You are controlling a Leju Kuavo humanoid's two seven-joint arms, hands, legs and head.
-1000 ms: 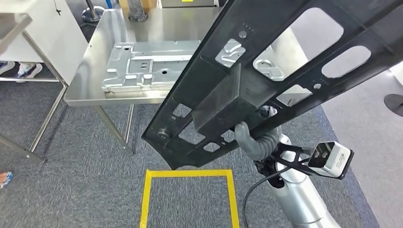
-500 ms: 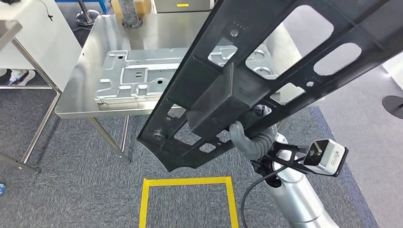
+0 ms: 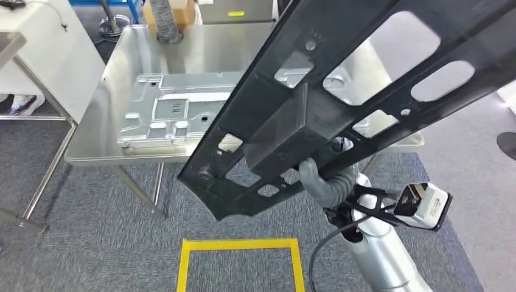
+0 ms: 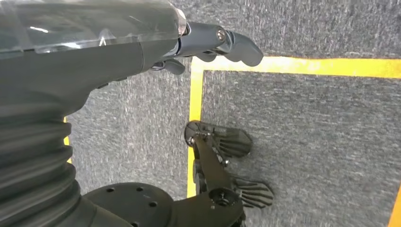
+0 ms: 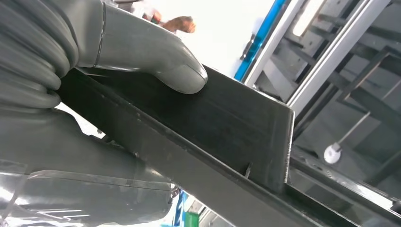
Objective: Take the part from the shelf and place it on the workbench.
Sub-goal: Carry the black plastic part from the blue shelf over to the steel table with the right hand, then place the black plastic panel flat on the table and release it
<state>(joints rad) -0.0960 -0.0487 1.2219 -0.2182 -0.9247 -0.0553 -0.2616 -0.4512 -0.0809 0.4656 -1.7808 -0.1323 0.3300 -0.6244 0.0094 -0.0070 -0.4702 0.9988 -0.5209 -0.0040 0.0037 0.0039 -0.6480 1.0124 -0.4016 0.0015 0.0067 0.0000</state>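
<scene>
Gripping hand: the right hand (image 3: 322,179) clamps the long black perforated frame part (image 3: 341,103) from below, its thumb (image 5: 142,49) pressed flat on the part's raised black box section (image 5: 227,127); the other fingers are hidden behind the part.
Left hand: the left hand (image 4: 208,45) hangs over the grey carpet floor (image 4: 307,142), holding nothing, its dark fingers bent inward a little; how far they close is hard to tell.
Floor mark: a yellow tape rectangle (image 3: 238,244) lies on the carpet nearest the robot, cut off by the picture's lower edge.
Part's look: matte black, flat, long, pierced by oval and rectangular cut-outs and small round holes, with a solid block near its middle; its upper end runs out of the frame.
Part's place: held tilted in the air, above and in front of the stainless steel workbench (image 3: 91,143), not touching it.
Workbench load: a silver stamped metal plate (image 3: 170,115) lies flat on it, partly covered by the black part.
Far edge: a grey ribbed hose (image 3: 161,18) stands at the bench's back, only partly seen.
</scene>
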